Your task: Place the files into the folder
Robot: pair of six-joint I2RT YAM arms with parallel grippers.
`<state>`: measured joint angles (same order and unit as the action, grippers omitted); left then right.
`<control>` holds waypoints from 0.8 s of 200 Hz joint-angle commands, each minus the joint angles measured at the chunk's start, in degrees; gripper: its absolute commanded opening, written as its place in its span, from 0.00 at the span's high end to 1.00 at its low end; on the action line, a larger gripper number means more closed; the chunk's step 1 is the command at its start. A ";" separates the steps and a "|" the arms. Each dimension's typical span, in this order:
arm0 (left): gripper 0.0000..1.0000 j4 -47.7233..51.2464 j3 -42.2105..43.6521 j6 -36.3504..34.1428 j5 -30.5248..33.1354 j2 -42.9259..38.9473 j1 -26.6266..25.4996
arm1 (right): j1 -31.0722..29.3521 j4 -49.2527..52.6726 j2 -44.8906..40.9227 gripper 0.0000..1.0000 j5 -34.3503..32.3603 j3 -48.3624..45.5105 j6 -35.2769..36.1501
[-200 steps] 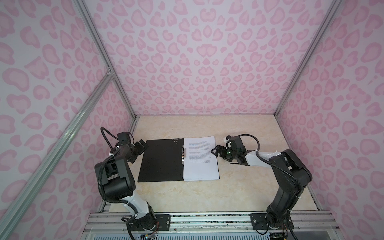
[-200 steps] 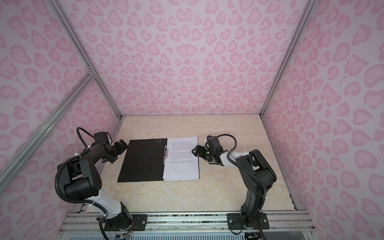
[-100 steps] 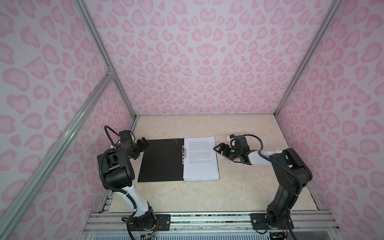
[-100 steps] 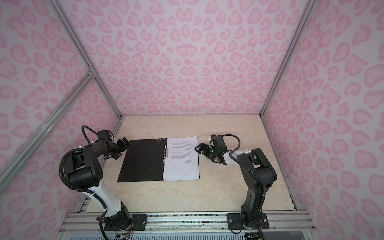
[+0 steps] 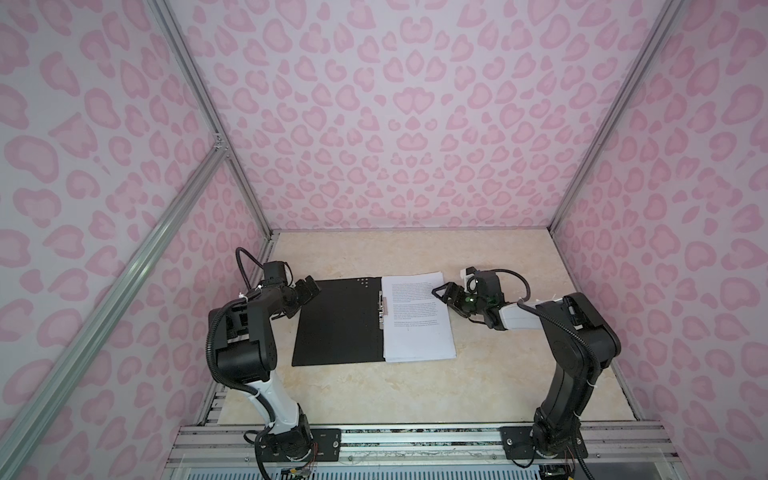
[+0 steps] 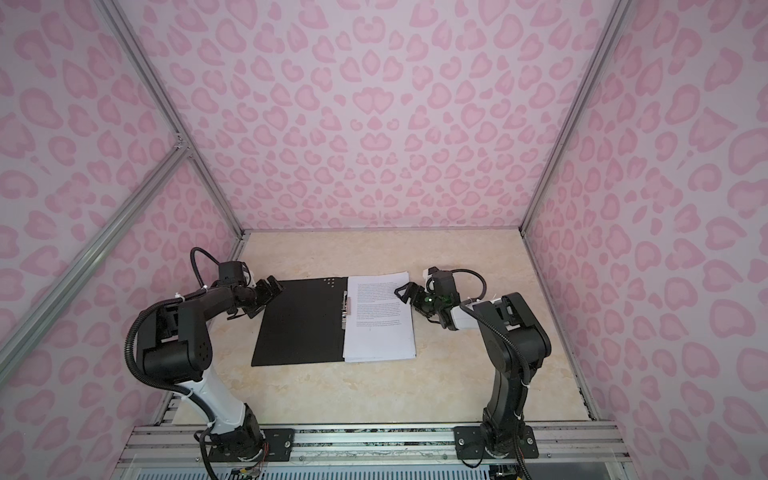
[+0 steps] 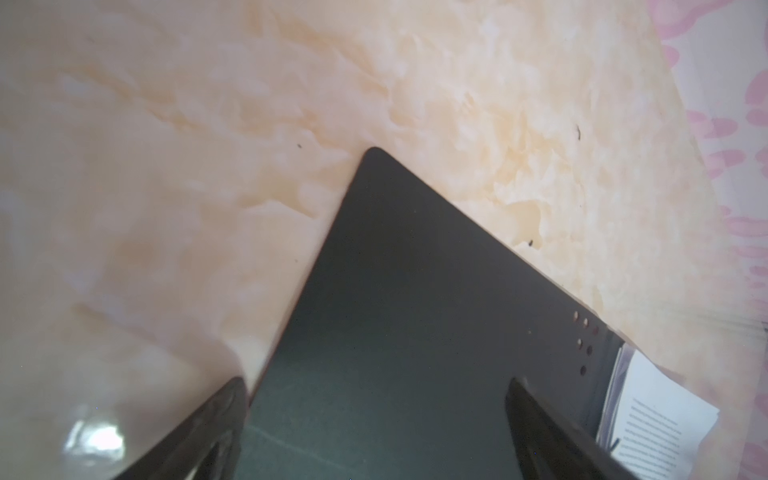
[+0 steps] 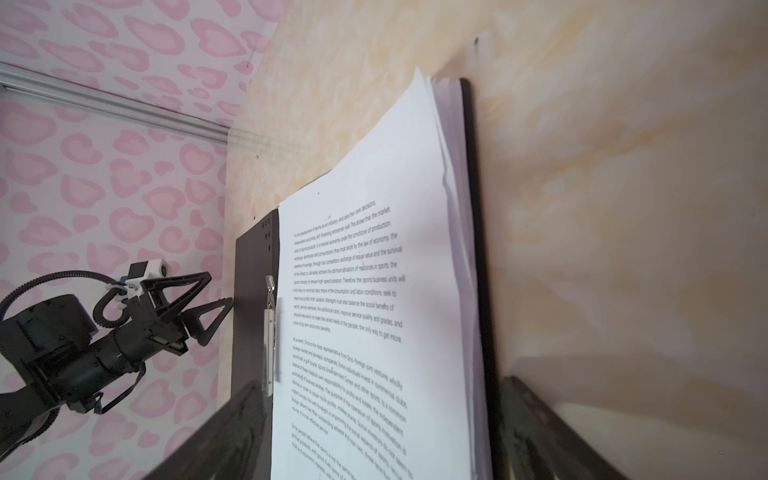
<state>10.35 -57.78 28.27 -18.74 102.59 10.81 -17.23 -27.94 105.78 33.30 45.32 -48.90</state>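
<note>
Right wrist, files [image 8: 374, 291] between parted fingers [image 8: 548, 432] (text upward), folder [image 8: 254, 270] beneath.

Tabletop [image 5: 415, 395] bare around folder [image 5: 336, 324]; walls [image 5: 665, 249] hem sides.

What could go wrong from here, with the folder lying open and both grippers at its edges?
1. The files are fanned unevenly at their edges, so closing the cover may crease or trap stray sheets.
2. The folder lies flat on the table, so the open left gripper at its corner may push it rather than lift it.
3. The open right gripper beside the stack could nudge the top sheets.
</note>
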 commanded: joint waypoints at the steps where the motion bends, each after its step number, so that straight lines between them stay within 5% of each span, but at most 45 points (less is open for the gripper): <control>1: 0.02 8.99 2.43 3.23 -2.66 -1.25 -3.46 | 1.76 5.61 -2.75 0.11 -3.05 -2.58 0.46; 53: 0.02 8.22 2.76 6.05 -1.56 -5.01 -10.53 | 6.52 15.64 -11.67 0.09 -12.31 -5.39 3.67; 82: 0.02 14.88 -0.79 3.27 8.84 -10.57 -9.74 | 6.74 19.37 -16.79 0.10 -17.73 -5.70 6.13; 105: 0.02 17.79 -1.03 0.79 14.64 -17.74 -11.41 | 1.48 25.44 -21.02 0.10 -24.50 -1.62 12.37; 142: 0.02 9.68 3.87 4.42 -0.01 -19.44 -21.01 | -6.32 19.68 -13.57 0.11 -12.19 7.81 17.04; 160: 0.02 4.32 6.63 7.39 -1.90 -17.90 -25.82 | -8.65 20.93 -6.50 0.11 -6.12 14.62 18.73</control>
<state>21.28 -53.80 31.73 -14.37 83.11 -10.63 -23.53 -7.05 92.88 17.96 54.11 -34.70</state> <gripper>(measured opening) 0.977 0.891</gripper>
